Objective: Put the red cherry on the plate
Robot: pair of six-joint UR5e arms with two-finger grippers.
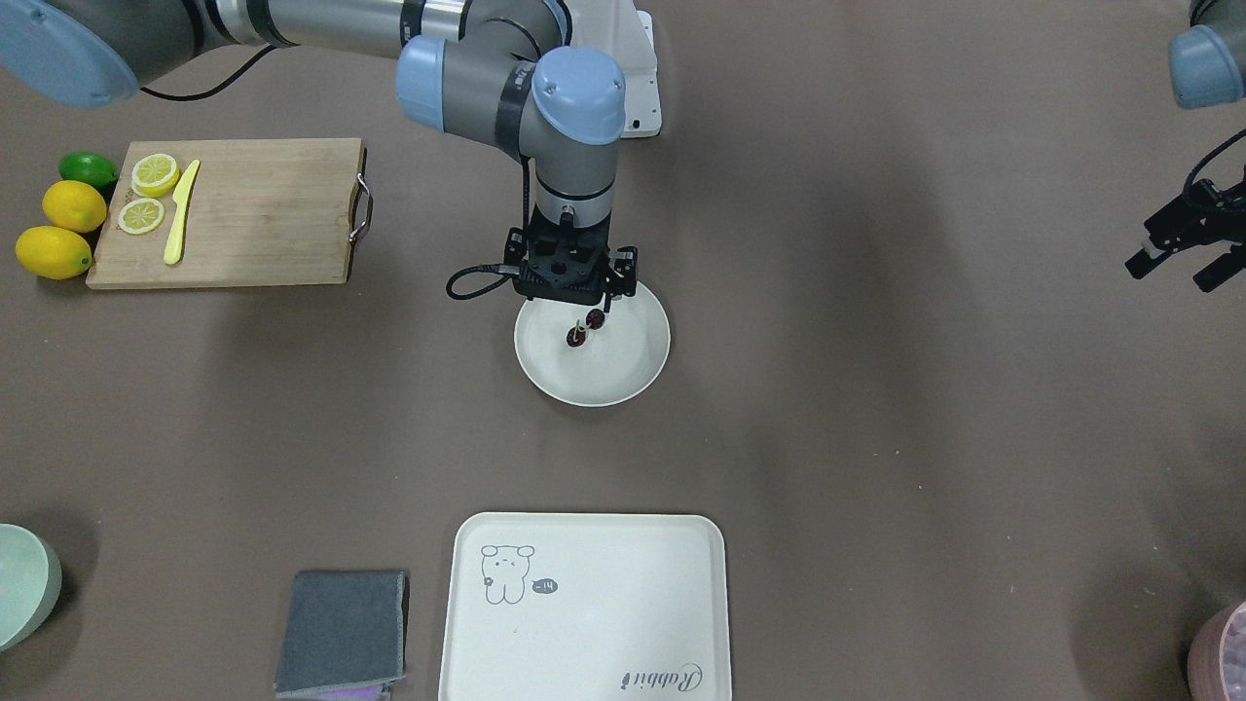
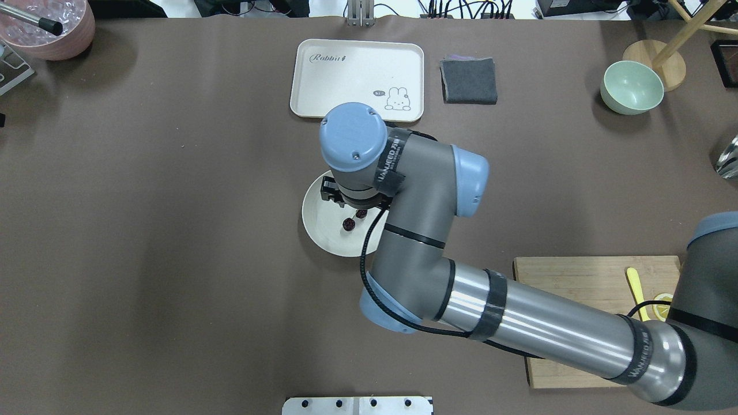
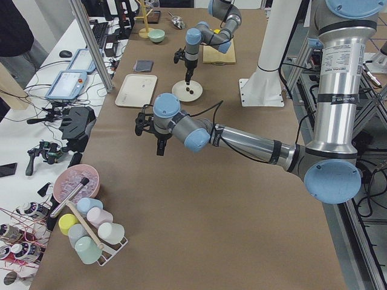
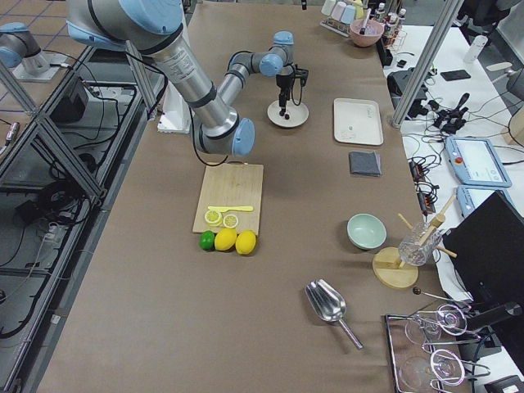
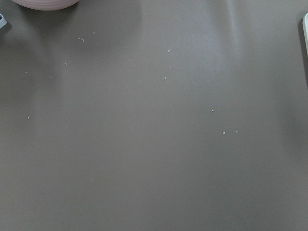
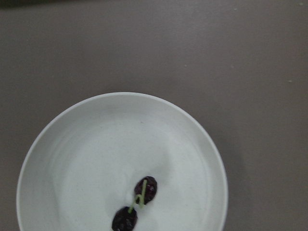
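**Spotter:** Where's the red cherry on your feeds?

**Operator:** I see it lying on the plate, inside the rim and off-centre. It's two dark fruits joined by a short greenish stem. Nothing touches it in the right wrist view.

**Spotter:** And the right gripper?

**Operator:** It hangs directly over the plate, pointing straight down. Its body only partly hides the fingertips from the front camera, and the arm covers them from overhead. I can't tell whether the fingers are wide or closed. The left gripper is well off to the side over bare table, with its fingers spread and nothing between them.

**Spotter:** So you'd call the placing done?

**Operator:** Judging by how it lies, yes. All I'd want now is a straight lift clear.

**Spotter:** And if you had to pick it up again?

**Operator:** I'd treat it as nearly weightless and quick to roll. The fruits are round and probably smooth, so they could squirt out of a pinch. The stem looks thin and may bend or twist. I'd close around one fruit across its middle, or take the stem just where the two meet, using light force. The plate is shallow, so a nudge could send the cherry to the rim.
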